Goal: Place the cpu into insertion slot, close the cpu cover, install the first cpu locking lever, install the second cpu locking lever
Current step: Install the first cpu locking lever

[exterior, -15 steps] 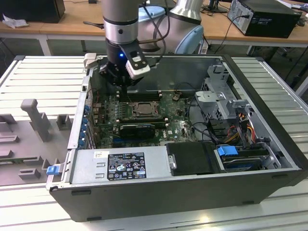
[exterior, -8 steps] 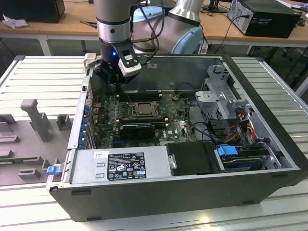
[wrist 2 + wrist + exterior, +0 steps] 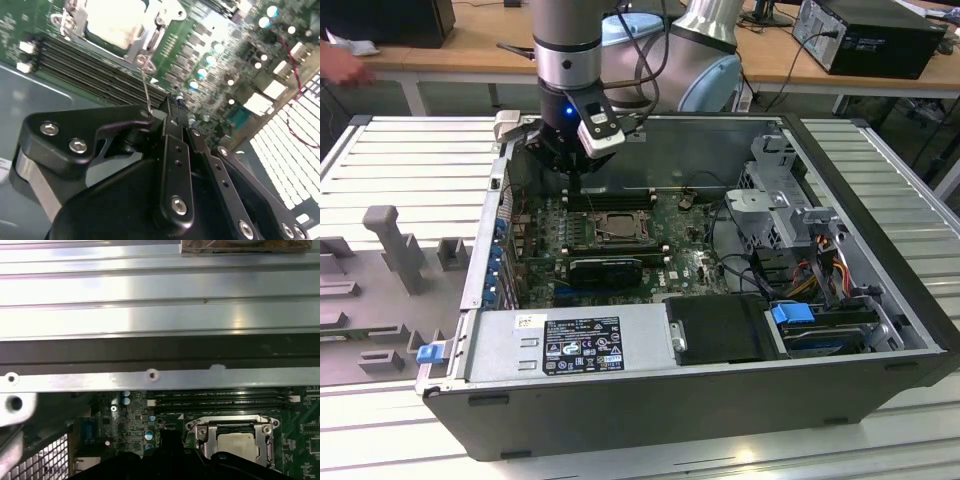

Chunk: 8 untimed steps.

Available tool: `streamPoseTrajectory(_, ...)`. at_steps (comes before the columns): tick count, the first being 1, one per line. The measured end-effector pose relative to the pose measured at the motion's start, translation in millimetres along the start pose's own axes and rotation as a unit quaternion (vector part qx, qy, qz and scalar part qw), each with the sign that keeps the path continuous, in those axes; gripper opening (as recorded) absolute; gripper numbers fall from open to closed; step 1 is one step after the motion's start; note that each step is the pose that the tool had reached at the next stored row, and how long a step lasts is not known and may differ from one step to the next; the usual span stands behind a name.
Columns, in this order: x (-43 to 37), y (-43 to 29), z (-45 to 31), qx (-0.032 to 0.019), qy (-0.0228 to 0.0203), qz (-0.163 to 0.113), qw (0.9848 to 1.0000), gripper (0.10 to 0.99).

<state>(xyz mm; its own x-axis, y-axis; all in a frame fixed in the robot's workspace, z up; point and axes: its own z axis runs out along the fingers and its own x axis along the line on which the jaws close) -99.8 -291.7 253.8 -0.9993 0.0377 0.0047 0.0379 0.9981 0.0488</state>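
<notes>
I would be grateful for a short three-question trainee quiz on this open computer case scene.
1. True or false: the silver-grey square cpu lies in the dark-framed square insertion slot.
2. The black robot gripper hangs over: A the grey power supply box; B the flat motherboard beside the slot; C the drive bays.
3. Fill in: the motherboard's colour is ___.
Key: 1 true; 2 B; 3 green.

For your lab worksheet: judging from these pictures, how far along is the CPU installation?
The cpu already sits in the insertion slot, and the cpu cover looks closed over it. The gripper hangs beside the socket, its tip at a thin wire locking lever that is standing up, so at least one lever is not yet locked down.
</notes>
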Motion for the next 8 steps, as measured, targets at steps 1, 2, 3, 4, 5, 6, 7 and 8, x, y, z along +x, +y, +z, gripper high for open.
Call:
streamPoseTrajectory(1,-1.2,0.1,0.1,0.0,0.0,0.0,1.0,0.106)
streamPoseTrajectory(2,-2.2,0.1,0.1,0.0,0.0001,0.0,1.0,0.106)
streamPoseTrajectory(3,-3.3,0.1,0.2,0.0,0.0,0.0,1.0,0.106)
streamPoseTrajectory(4,-4.2,0.1,0.2,0.0,0.0,0.0,1.0,0.106)
streamPoseTrajectory(5,-5.5,0.2,0.3,0.0,0.0001,0.0,1.0,0.106)
streamPoseTrajectory(6,-6.1,0.2,0.3,0.0,0.0,0.0,1.0,0.106)
streamPoseTrajectory(7,-6.7,0.2,0.4,0.0,0.0,0.0,1.0,0.106)
streamPoseTrajectory(8,-7.1,0.2,0.4,0.0,0.0,0.0,1.0,0.106)
